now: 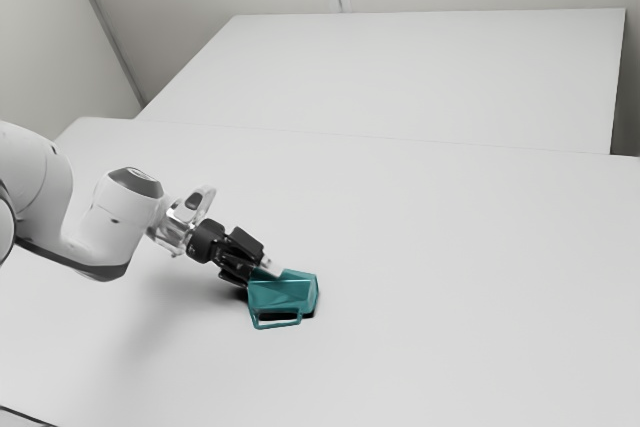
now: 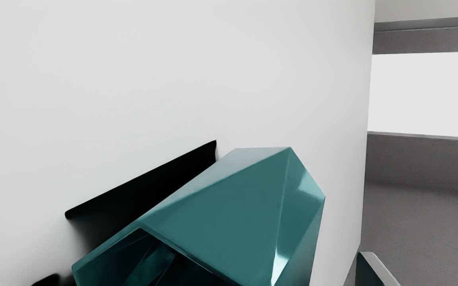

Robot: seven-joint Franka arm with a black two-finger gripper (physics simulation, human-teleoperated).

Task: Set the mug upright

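A teal, faceted mug (image 1: 284,293) lies on its side on the white table, its handle toward the exterior view's bottom edge. The black gripper (image 1: 266,268) reaches down at a slant to the mug's end at the exterior view's left. In the wrist view the mug (image 2: 221,206) turns its dark mouth toward my hand. My gripper (image 2: 209,278) is open there, one fingertip standing apart from the mug's side; the mug hides much of the space between the fingers.
The white tabletop (image 1: 450,267) spreads around the mug, with another pale flat surface (image 1: 400,77) behind it. Past the table's edge, the wrist view has a grey wall (image 2: 424,159) and floor.
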